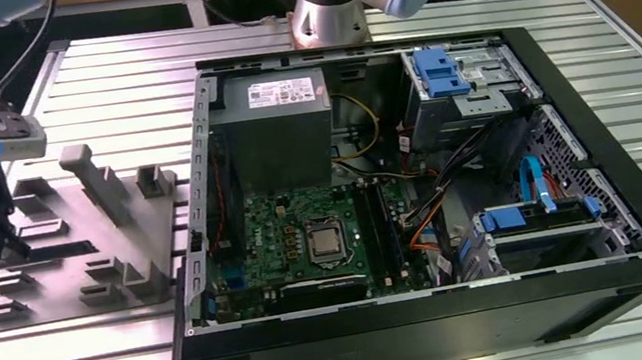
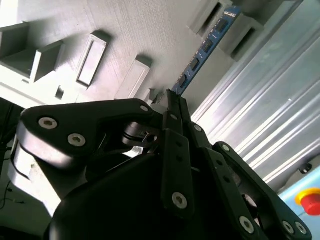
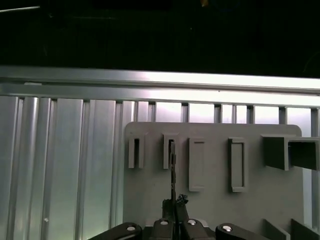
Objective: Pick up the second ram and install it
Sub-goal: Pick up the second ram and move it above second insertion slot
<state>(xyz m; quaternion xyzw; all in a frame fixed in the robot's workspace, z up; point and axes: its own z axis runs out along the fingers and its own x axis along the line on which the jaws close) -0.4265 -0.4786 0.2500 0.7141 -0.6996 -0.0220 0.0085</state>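
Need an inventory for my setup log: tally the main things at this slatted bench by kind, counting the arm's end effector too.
open computer case: 1
grey holder plate: 1
end effector: 1
second ram, clamped at one end by the end effector: 1
Total: 4

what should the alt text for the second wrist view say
A black gripper is closed on one end of a thin blue ram, which runs away from it to raised blocks on a grey holder. A ribbed metal table lies beside the holder, and a red button is also in view.
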